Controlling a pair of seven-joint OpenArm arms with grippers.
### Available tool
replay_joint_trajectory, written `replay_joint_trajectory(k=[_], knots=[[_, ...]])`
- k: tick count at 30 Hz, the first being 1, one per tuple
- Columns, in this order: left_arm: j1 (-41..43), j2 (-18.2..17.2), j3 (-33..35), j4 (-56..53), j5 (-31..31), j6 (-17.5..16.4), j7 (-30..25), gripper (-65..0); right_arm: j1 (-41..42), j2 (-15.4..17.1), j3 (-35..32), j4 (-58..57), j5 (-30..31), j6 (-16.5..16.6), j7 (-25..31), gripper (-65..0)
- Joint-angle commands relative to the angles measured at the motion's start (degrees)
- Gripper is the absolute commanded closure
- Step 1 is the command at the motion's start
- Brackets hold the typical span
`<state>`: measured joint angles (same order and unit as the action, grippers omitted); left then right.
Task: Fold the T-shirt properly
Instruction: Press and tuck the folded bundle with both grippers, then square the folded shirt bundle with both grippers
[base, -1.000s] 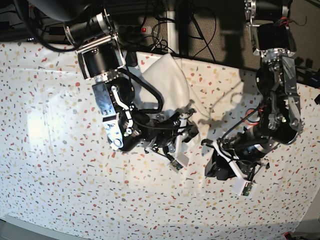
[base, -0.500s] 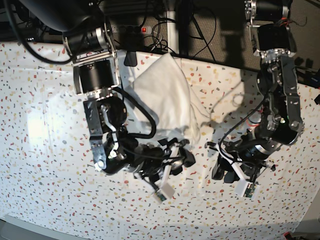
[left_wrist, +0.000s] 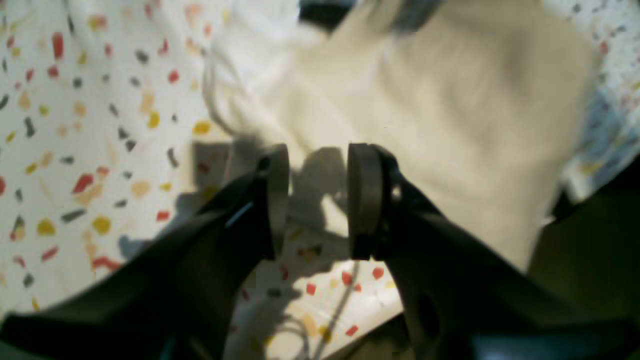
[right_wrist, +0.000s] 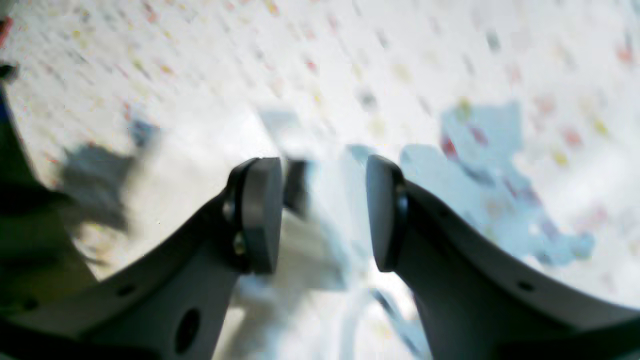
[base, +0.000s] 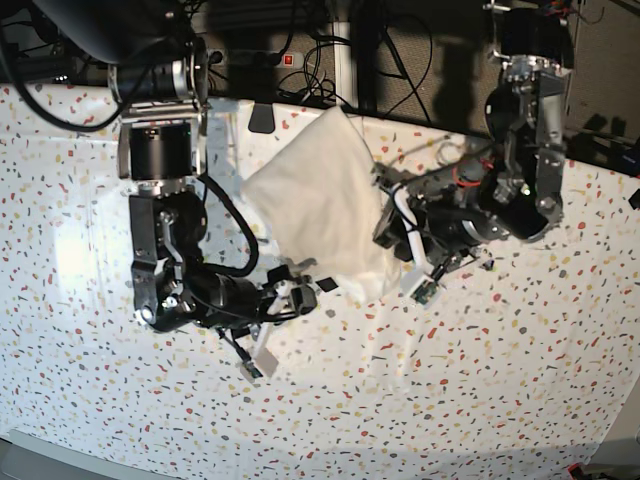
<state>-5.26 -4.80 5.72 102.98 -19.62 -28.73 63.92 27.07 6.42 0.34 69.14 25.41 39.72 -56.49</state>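
The T-shirt (base: 320, 195) lies as a folded plain white bundle at the back middle of the speckled table covering (base: 480, 380); no print shows. My left gripper (base: 392, 232) hovers at the bundle's right edge. In the left wrist view it (left_wrist: 320, 155) is open with nothing between the pads, and the T-shirt (left_wrist: 425, 115) lies just beyond them. My right gripper (base: 310, 282) sits just below the bundle's lower edge. The blurred right wrist view shows it (right_wrist: 320, 172) open and empty over the table covering (right_wrist: 400, 60).
Behind the table's back edge are dark cables and a power strip (base: 270, 60). A thin white cable (base: 455, 150) loops on the covering near the left arm. The right arm's black links (base: 160, 200) stand left of the shirt.
The right gripper opened and drew back down and left, off the shirt. The left arm swung up and left to the shirt's right edge. The shirt now lies as a neater bundle.
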Motion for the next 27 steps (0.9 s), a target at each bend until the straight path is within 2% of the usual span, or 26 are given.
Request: replay_joint_trajectory(k=[1, 4, 5, 8, 10, 14, 20, 25, 27], knots=[[-1.05, -0.81, -0.33, 1.01, 0.22, 0.02, -2.82, -19.4, 1.18, 1.33, 0.13, 1.01, 0.79, 0.28, 0.96, -27.7], [-0.79, -3.50, -0.42, 1.01, 5.14, 0.35, -4.90, -19.4, -1.68, 5.27, 0.13, 1.01, 3.78, 0.28, 0.76, -27.7], [-0.79, -4.92, -0.42, 0.98, 6.19, 1.62, -5.42, -19.4, -2.78, 6.45, 0.13, 1.03, 4.98, 0.28, 0.35, -27.6], [-0.42, -8.70, -0.42, 0.98, 6.03, 4.63, -4.48, -19.4, -6.10, 8.87, 0.13, 1.03, 9.25, 0.28, -1.99, -27.6], [0.50, -9.51, -0.42, 0.87, 4.70, 5.40, -4.72, -19.4, -8.20, 9.68, 0.13, 1.03, 12.87, 0.28, -3.30, -27.6], [2.75, -9.38, 0.33, 0.33, 3.54, 5.31, -8.96, -19.4, -11.50, 9.62, 0.09, 1.14, 18.10, 0.28, -5.51, -27.6], [2.71, -9.35, 3.56, -4.07, 3.50, 5.35, -8.70, -19.4, -15.50, 9.66, 0.09, 3.32, 24.46, 0.28, -11.26, -27.6], [2.71, -9.33, 5.84, -6.71, 3.45, 5.40, -12.46, -19.4, -17.64, 9.64, 0.09, 5.49, 24.74, 0.28, -11.34, -27.6], [2.36, -9.33, 6.56, -6.69, 1.22, 5.40, -13.03, -19.4, -17.73, 9.64, 0.09, 5.51, 24.74, 0.28, -11.37, -27.6]])
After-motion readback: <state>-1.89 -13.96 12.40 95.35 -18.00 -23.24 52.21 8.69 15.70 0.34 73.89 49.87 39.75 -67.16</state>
